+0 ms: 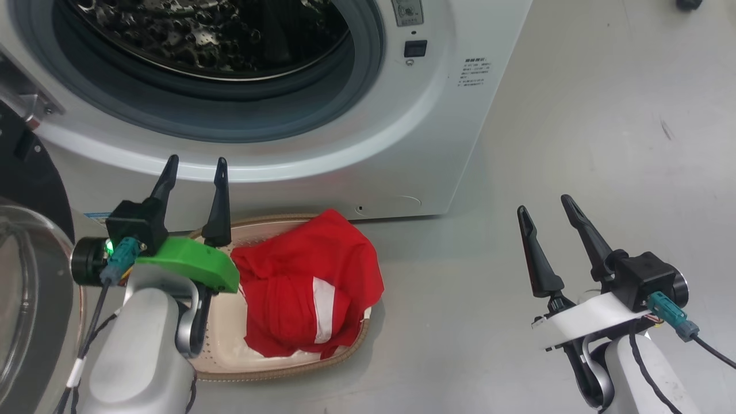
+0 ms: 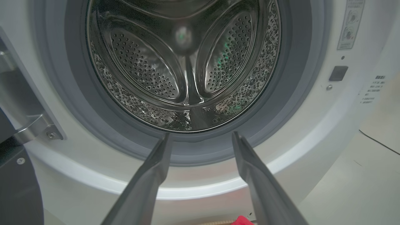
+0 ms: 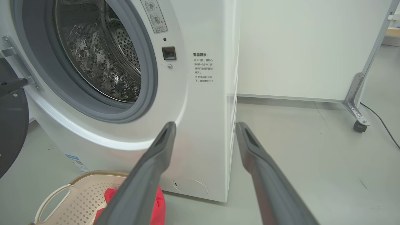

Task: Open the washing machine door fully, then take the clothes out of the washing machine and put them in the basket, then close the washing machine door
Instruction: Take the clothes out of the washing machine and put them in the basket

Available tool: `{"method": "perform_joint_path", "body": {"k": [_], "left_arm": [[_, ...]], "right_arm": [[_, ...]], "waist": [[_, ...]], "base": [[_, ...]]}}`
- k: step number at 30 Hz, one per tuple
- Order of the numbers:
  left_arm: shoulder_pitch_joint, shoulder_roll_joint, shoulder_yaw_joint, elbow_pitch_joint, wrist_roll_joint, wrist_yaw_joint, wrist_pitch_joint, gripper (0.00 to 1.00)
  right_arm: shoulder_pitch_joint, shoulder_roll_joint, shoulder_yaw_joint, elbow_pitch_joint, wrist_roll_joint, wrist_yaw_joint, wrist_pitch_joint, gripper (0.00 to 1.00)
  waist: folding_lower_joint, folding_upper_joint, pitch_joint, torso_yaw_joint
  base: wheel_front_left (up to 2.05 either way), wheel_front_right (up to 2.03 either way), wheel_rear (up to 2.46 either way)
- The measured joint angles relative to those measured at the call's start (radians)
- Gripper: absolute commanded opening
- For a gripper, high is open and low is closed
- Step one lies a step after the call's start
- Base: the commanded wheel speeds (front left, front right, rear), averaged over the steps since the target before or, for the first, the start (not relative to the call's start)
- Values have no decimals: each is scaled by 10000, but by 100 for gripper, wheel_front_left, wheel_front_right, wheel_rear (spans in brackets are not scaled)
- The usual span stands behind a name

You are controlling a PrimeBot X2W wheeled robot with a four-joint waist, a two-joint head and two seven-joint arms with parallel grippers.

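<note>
The white washing machine [image 1: 322, 144] stands with its steel drum [image 2: 184, 62] bare of fabric. Its black door [image 1: 29, 190] is swung out to the left, glass bowl [image 1: 23, 299] facing me. On the floor before the machine sits the cream basket [image 1: 276, 368], and the red clothes [image 1: 310, 287] with a white stripe lie in it. My left gripper [image 1: 195, 164] is open and holds nothing, hovering over the basket's back left corner with its fingers toward the drum. My right gripper [image 1: 543, 207] is open and holds nothing, over the floor to the right.
Grey floor [image 1: 575, 144] spreads to the right of the machine. A white wall panel [image 3: 312, 47] and a metal frame leg on a caster [image 3: 359, 125] stand behind, with a black cable [image 3: 384, 125] on the floor.
</note>
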Motion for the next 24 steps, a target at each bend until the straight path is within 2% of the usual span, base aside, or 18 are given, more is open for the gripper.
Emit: {"method": "perform_joint_path", "body": {"k": [17,24], "left_arm": [[3039,69,67,-1693,282,531,0,100],[3819,67,-15,-2299,451,614,0,100]], "right_arm": [[1149,67,-50,155,-15,-121,0,100],[1535,134,-125,134,-15,-372,0,100]], "waist": [[0,0,-1705,391],[0,0,-2046,395]], "base": [[0,0,0],[0,0,0]]}}
